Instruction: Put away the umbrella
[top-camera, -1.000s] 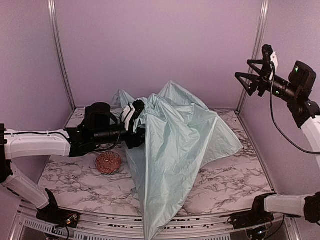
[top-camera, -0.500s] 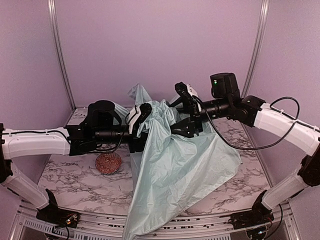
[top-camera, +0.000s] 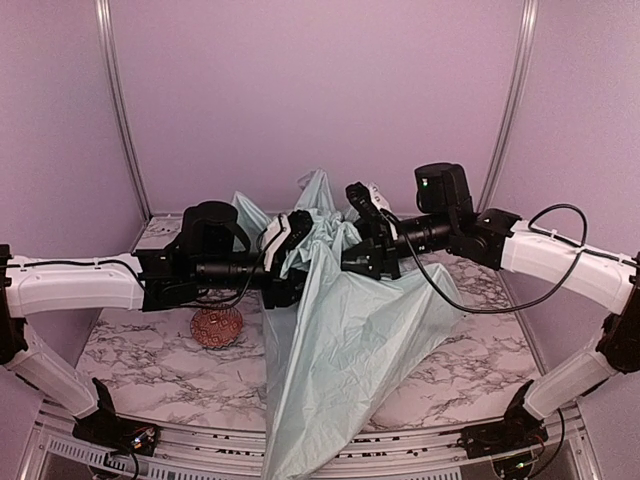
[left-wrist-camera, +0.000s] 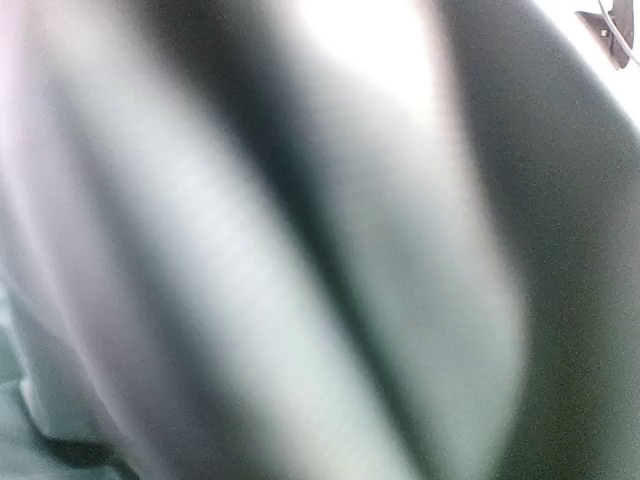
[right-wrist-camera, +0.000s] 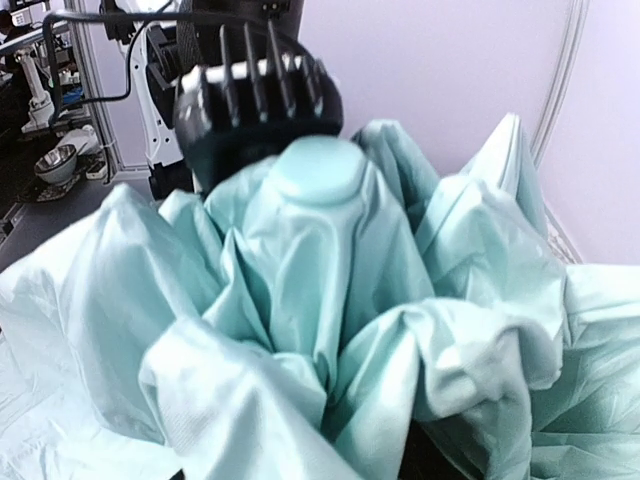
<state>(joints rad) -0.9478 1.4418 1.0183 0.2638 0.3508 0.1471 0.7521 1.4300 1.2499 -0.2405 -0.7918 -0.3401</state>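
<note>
Lilac walls (top-camera: 320, 90), marble-pattern table (top-camera: 470, 360). Umbrella (top-camera: 340, 330) held aloft at frame centre between both arms; mint fabric bunched at top, draping down past table's near edge. Left gripper (top-camera: 292, 245) clamped on fabric from left. Right gripper (top-camera: 358, 235) buried in folds from right; jaws partly open, closing. Patterned bowl (top-camera: 216, 325) on table, lower left, beneath left arm.
</note>
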